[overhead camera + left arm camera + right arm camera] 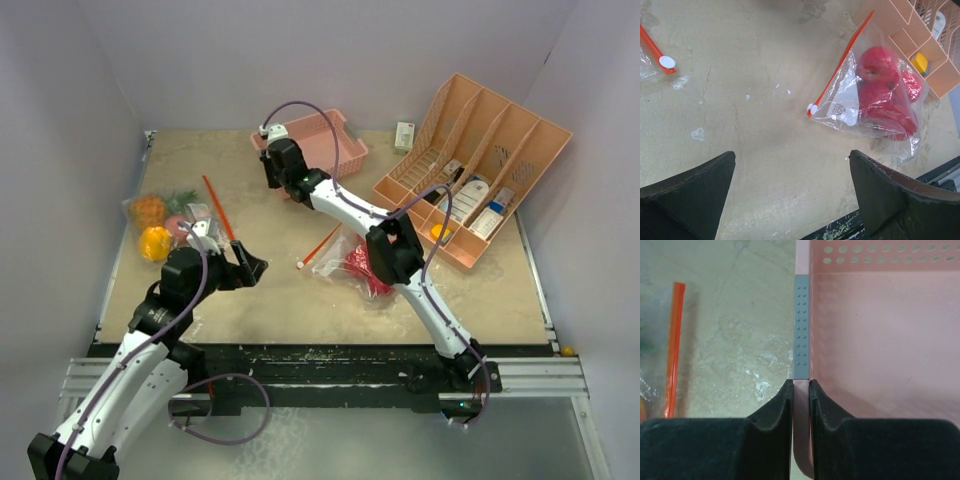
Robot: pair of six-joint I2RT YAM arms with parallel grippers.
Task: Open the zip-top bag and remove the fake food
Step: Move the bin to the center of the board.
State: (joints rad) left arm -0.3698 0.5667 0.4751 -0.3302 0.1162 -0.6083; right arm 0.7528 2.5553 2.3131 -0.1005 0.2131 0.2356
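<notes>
The zip-top bag (842, 107) of red fake food (879, 75) lies flat on the table (740, 125), likely light, limp and slippery. Its stiffer orange zip strip (840, 62) looks the best hold. The left gripper (792, 160) hangs wide open nearby, while the right gripper (801, 385) pinches the pink basket (880, 340) by its wall.

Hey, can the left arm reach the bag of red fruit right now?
Probably yes: the left claw is open, and only bare table lies between it and the bag.

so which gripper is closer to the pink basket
Right. The right gripper is clamped on the pink basket; the left gripper hangs open, well short of it.
</notes>
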